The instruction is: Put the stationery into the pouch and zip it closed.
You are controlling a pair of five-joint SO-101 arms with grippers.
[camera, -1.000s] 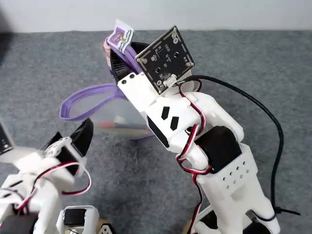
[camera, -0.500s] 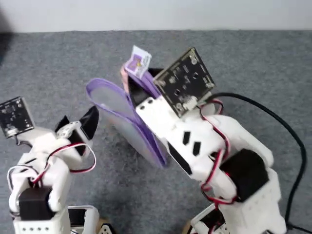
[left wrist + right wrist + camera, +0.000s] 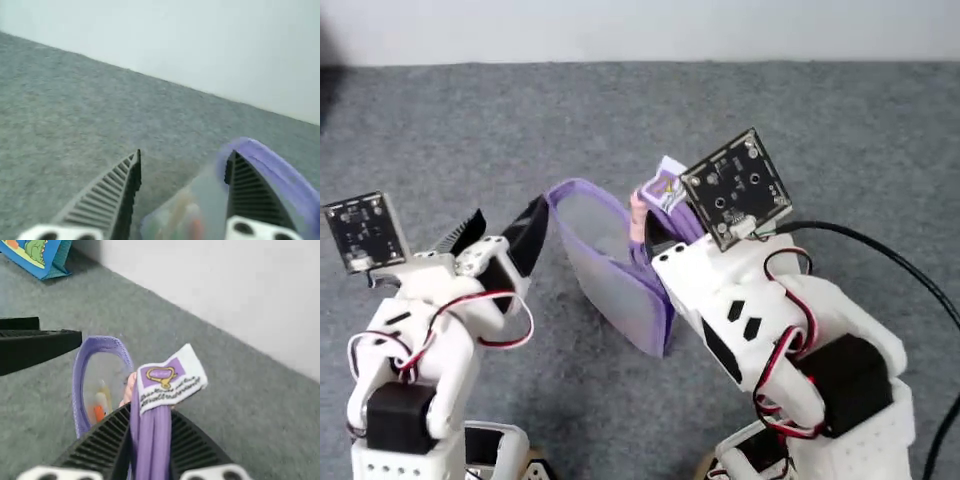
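High view: the pouch (image 3: pixel 610 275), clear plastic with purple trim, hangs in the middle of the frame over the grey table (image 3: pixel 820 130), between the two arms. It hangs tilted from the right gripper, above the table.

The right gripper (image 3: pixel 655 238), just right of centre under its camera board, is clamped on the pouch's purple strap. A white and purple label (image 3: pixel 665 186) sticks out above the grip, and something pink (image 3: pixel 638 215) shows just beside it.

The left gripper (image 3: pixel 510 225), left of centre, has its jaws spread wide and nothing between them. One black fingertip (image 3: pixel 538 208) lies right at the pouch's upper left rim. Whether it touches the trim cannot be told.

Left wrist view: the left gripper (image 3: pixel 184 160) gapes, and one of its fingers (image 3: pixel 245 190) is against the purple rim of the pouch (image 3: pixel 280 172). Blurred shapes, one orange, show through the clear wall, the stationery (image 3: pixel 182 220) inside.

Right wrist view: the right gripper (image 3: pixel 150 415) is pressed tight on the pouch's doubled purple strap, with the label (image 3: pixel 167 380) standing just past the fingers. The mouth of the pouch (image 3: pixel 80 385) hangs as an open purple loop, unzipped. Inside it lie the stationery (image 3: pixel 100 407), an orange piece and a pale yellow one. The pink thing (image 3: pixel 129 390) shows at the grip. The left gripper's black fingers (image 3: pixel 40 342) point at the loop from close by. A blue printed thing (image 3: pixel 37 252) lies far back by the white wall (image 3: pixel 225 285).
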